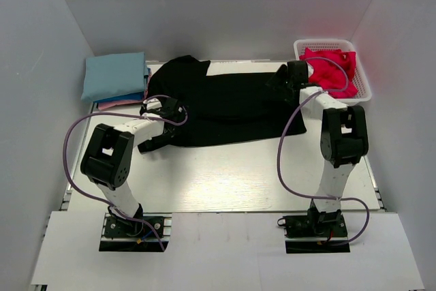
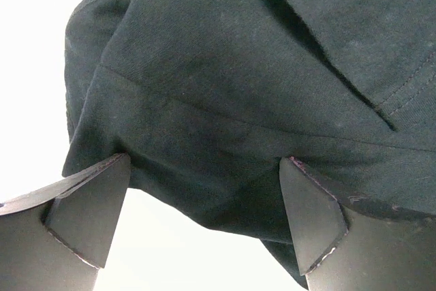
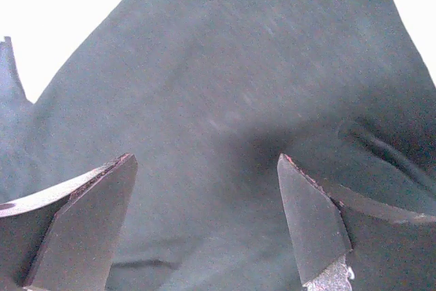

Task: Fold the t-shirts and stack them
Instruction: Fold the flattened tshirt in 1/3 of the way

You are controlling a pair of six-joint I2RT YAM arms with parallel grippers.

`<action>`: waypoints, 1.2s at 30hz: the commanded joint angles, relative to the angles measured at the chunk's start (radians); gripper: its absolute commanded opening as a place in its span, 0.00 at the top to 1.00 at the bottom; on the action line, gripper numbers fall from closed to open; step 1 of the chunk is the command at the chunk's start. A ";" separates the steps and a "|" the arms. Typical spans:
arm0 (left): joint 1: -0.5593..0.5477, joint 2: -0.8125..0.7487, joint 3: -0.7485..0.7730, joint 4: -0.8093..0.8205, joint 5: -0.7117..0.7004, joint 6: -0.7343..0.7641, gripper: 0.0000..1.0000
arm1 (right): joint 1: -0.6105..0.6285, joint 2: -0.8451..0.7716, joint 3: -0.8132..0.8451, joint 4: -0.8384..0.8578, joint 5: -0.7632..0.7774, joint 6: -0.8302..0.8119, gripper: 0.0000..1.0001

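Black t-shirt (image 1: 225, 103): soft cloth, matt, fine weave visible close up, faint lint, stitched seams.
Light blue t-shirt (image 1: 114, 76): smooth matt cloth.
Red t-shirt (image 1: 330, 66): matt cloth, crumpled.
Basket (image 1: 361, 90): white plastic lattice, slight shine.
Table (image 1: 225, 182): pale, smooth, light sheen, faint grain-like streaks.
Left gripper (image 2: 204, 161) fingers (image 2: 88, 209): dark, matt, hard-looking, edges scuffed.
Right gripper (image 3: 204, 158) fingers (image 3: 310, 216): same finish.
Cables (image 1: 281, 161): purple, smooth sheath.

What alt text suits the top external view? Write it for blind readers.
A black t-shirt lies spread on the table, left tool at its left edge, right tool at its right end. Folded shirts sit far left; a red shirt lies in a white basket.
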 commanded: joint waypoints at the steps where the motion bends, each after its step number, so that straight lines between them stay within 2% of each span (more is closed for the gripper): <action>1: 0.014 0.009 -0.037 -0.073 -0.026 -0.011 0.00 | -0.005 0.064 0.119 -0.022 -0.015 0.063 0.10; 3: 0.014 -0.015 -0.046 -0.083 -0.035 -0.011 0.00 | -0.008 0.123 0.226 -0.145 0.054 0.065 0.10; 7: 0.014 -0.075 -0.064 -0.119 -0.015 -0.020 0.00 | -0.016 0.136 0.277 -0.220 0.071 0.016 0.10; 11: -0.009 -0.161 -0.054 -0.175 0.006 -0.020 0.00 | 0.004 -0.014 0.136 -0.129 0.013 -0.118 0.10; 15: -0.009 -0.271 -0.043 -0.185 0.028 -0.020 0.00 | 0.044 -0.172 0.000 -0.137 0.079 -0.225 0.10; 19: 0.011 -0.326 -0.043 -0.070 0.089 0.015 0.00 | 0.042 -0.278 -0.212 -0.119 0.088 -0.242 0.10; 22: 0.020 -0.295 -0.015 0.011 0.060 0.028 0.00 | 0.039 -0.294 -0.267 -0.085 0.054 -0.254 0.10; 24: 0.034 -0.213 0.037 0.038 0.060 0.037 0.00 | 0.041 -0.262 -0.257 -0.094 0.011 -0.256 0.10; 26: 0.043 -0.111 0.077 0.038 0.051 0.037 0.00 | 0.039 -0.229 -0.241 -0.085 -0.057 -0.262 0.10; 30: 0.095 -0.026 0.127 -0.025 0.075 -0.003 0.00 | 0.030 -0.173 -0.238 -0.085 -0.081 -0.241 0.10; 33: 0.120 -0.035 0.036 -0.037 0.086 -0.056 0.00 | 0.021 -0.159 -0.301 -0.076 -0.137 -0.213 0.10; 36: 0.132 -0.067 -0.102 0.039 0.124 -0.098 0.00 | 0.010 -0.156 -0.384 -0.062 -0.144 -0.179 0.10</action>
